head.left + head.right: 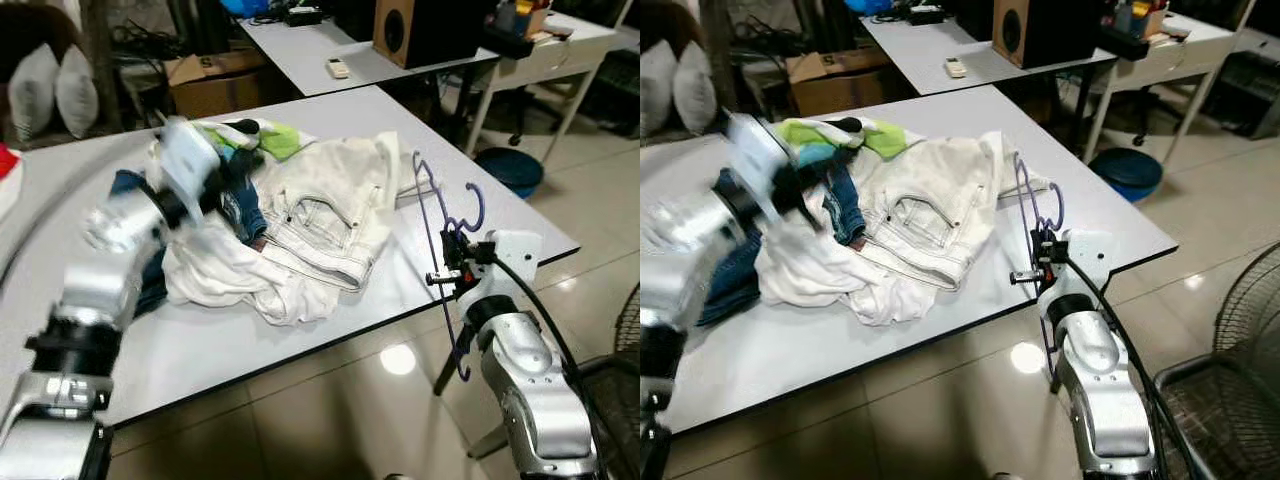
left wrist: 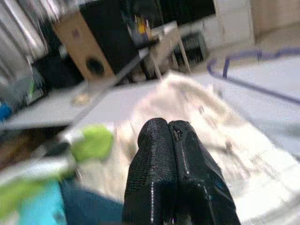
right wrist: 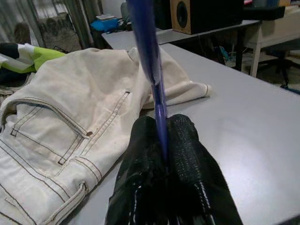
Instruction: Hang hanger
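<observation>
The left end effector (image 2: 168, 140), fingers pressed together and empty, hovers blurred above the clothes pile (image 1: 290, 230) on the tabletop (image 1: 230, 340). The right end effector (image 3: 161, 140) pinches the purple hanger (image 1: 440, 225) at the tabletop's right edge.

You have bare tabletop (image 1: 250, 345) near and right; the clothes pile (image 1: 290, 225) blocks the middle and far left.

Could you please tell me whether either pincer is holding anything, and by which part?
The right pincer grips the thin purple wire hanger by one wire bar. The left pincer is shut, holding nothing.
</observation>
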